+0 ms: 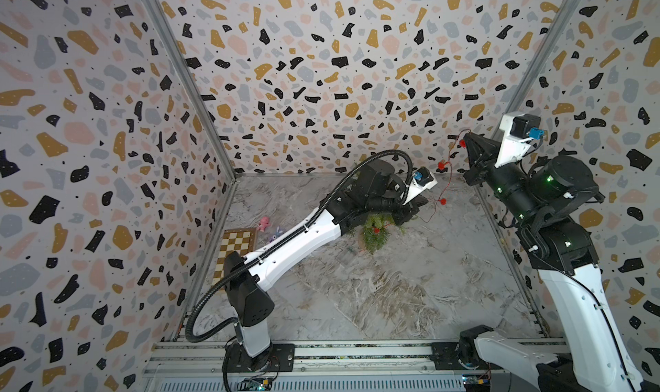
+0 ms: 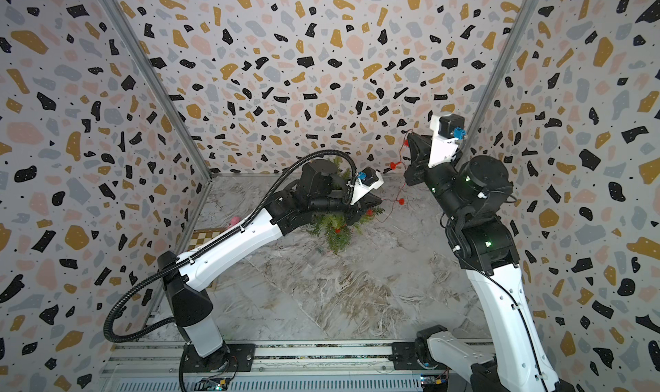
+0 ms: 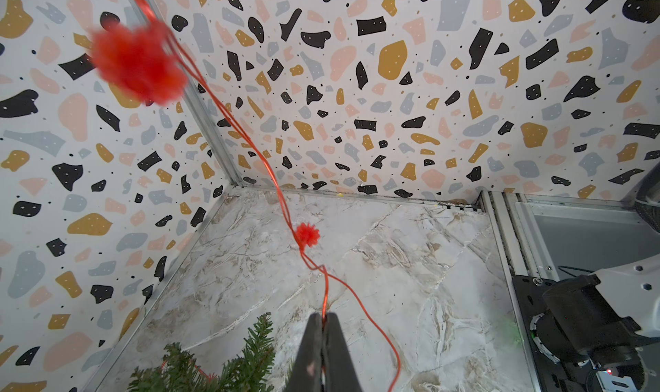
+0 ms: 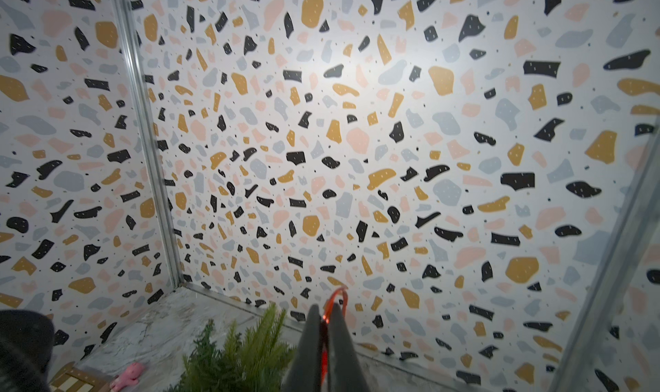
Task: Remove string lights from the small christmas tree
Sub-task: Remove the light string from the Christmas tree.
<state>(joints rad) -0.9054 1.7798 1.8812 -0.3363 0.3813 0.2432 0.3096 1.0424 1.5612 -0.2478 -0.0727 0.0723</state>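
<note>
Red string lights (image 1: 443, 164), one strand clamped by left claw (image 3: 323, 318), right claw (image 4: 323, 311), one tree (image 1: 372, 234)

The string lights (image 3: 308, 233) have a thin, glossy red-orange wire with a metallic sheen; the beads are fuzzy, matt red. The small christmas tree (image 2: 335, 229): plastic-looking needles, matt green. The left gripper (image 3: 323, 316) has smooth, matt dark fingers (image 3: 339, 354). The table (image 1: 393, 293): marble-patterned, smooth, slight sheen. The walls (image 1: 321, 68): printed terrazzo, matt. The arm shell (image 1: 296, 243): smooth white plastic. The conduit (image 1: 387, 152): ribbed black plastic. The base rail (image 1: 357, 352): bare brushed metal.
</note>
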